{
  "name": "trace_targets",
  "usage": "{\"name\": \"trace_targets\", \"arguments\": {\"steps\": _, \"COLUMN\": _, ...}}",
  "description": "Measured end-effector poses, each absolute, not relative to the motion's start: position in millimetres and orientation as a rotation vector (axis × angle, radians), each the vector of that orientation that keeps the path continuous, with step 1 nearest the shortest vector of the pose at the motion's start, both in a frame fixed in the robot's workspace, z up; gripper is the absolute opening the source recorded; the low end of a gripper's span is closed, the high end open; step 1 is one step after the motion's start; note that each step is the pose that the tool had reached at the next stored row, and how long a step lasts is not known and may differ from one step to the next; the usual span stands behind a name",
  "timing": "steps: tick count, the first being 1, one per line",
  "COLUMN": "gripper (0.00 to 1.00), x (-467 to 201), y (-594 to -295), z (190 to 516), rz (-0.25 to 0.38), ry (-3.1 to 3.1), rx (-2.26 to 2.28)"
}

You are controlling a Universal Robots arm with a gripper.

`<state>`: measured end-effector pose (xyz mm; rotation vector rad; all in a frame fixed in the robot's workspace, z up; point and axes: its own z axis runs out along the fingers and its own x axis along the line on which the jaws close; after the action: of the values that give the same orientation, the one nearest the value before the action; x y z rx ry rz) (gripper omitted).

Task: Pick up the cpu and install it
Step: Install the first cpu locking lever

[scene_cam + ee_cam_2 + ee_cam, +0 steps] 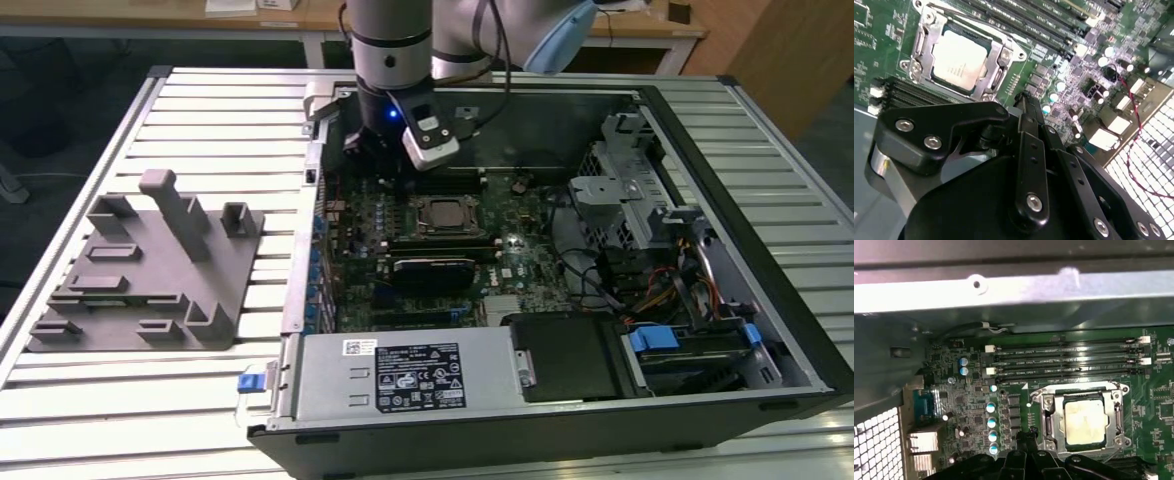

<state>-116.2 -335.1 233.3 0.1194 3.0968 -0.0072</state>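
My claw (pixel 363 150) hangs inside the open computer case (pixel 534 435), low over the motherboard (pixel 521 260) near the case's far wall. It is shut, its black linkage running down to the tip in both wrist views (pixel 1026 100) (pixel 1029 436). I see nothing gripped in it.

The cpu (pixel 441 213) lies flat in the socket frame (pixel 921 45) near the middle of the case. Its pale metal top faces up and it is just beside my claw, not touching it. Both wrist views show it seated squarely within that frame (pixel 960 59) (pixel 1084 422).

The memory slots (pixel 1069 360) run in parallel rows between the cpu and the case's far wall. The perforated rear panel (pixel 874 445) closes the case on the side toward the exterior view's left. A labelled power supply (pixel 400 375) fills the case's near edge, and a drive cage (pixel 627 170) stands against its wall on the exterior view's right.

The case rests on a slatted metal table (pixel 200 110). A grey fixture block (pixel 147 270) sits on the same table, well apart from the case on the exterior view's left. A wooden desk (pixel 134 18) crosses the room beyond the case.
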Motion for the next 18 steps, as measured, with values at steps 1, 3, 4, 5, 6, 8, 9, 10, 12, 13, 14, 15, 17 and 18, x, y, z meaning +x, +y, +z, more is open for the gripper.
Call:
{"name": "trace_targets", "arguments": {"steps": 1, "gripper": 0.11, "x": -116.6, "y": -335.1, "z": 233.3, "rz": 0.006, "ry": 3.097, "rx": 0.120}}
{"name": "trace_targets", "arguments": {"steps": 3, "gripper": 0.11, "x": -117.5, "y": -335.1, "z": 233.3, "rz": 0.034, "ry": 3.098, "rx": 0.120}}
{"name": "trace_targets", "arguments": {"steps": 4, "gripper": 0.11, "x": -118.0, "y": -335.1, "z": 233.2, "rz": 0.047, "ry": 3.098, "rx": 0.121}}
{"name": "trace_targets", "arguments": {"steps": 5, "gripper": 0.11, "x": -118.6, "y": -335.1, "z": 233.3, "rz": 0.061, "ry": 3.098, "rx": 0.121}}
{"name": "trace_targets", "arguments": {"steps": 6, "gripper": 0.11, "x": -119.0, "y": -335.1, "z": 233.3, "rz": 0.077, "ry": 3.098, "rx": 0.121}}
{"name": "trace_targets", "arguments": {"steps": 8, "gripper": 0.11, "x": -119.3, "y": -335.1, "z": 233.3, "rz": 0.110, "ry": 3.098, "rx": 0.122}}
{"name": "trace_targets", "arguments": {"steps": 9, "gripper": 0.11, "x": -119.3, "y": -335.1, "z": 233.6, "rz": 0.112, "ry": 3.098, "rx": 0.122}}
{"name": "trace_targets", "arguments": {"steps": 10, "gripper": 0.11, "x": -119.3, "y": -335.1, "z": 234.3, "rz": 0.112, "ry": 3.098, "rx": 0.122}}
{"name": "trace_targets", "arguments": {"steps": 12, "gripper": 0.11, "x": -119.3, "y": -335.1, "z": 236.6, "rz": 0.114, "ry": 3.098, "rx": 0.122}}
{"name": "trace_targets", "arguments": {"steps": 13, "gripper": 0.11, "x": -119.3, "y": -335.1, "z": 237.8, "rz": 0.118, "ry": 3.098, "rx": 0.122}}
{"name": "trace_targets", "arguments": {"steps": 14, "gripper": 0.11, "x": -119.2, "y": -335.1, "z": 238.8, "rz": 0.124, "ry": 3.097, "rx": 0.122}}
{"name": "trace_targets", "arguments": {"steps": 15, "gripper": 0.11, "x": -119.3, "y": -335.1, "z": 239.6, "rz": 0.132, "ry": 3.097, "rx": 0.122}}
{"name": "trace_targets", "arguments": {"steps": 17, "gripper": 0.11, "x": -119.3, "y": -335.1, "z": 240.2, "rz": 0.147, "ry": 3.097, "rx": 0.123}}
{"name": "trace_targets", "arguments": {"steps": 18, "gripper": 0.11, "x": -119.5, "y": -335.1, "z": 240.2, "rz": 0.154, "ry": 3.097, "rx": 0.123}}
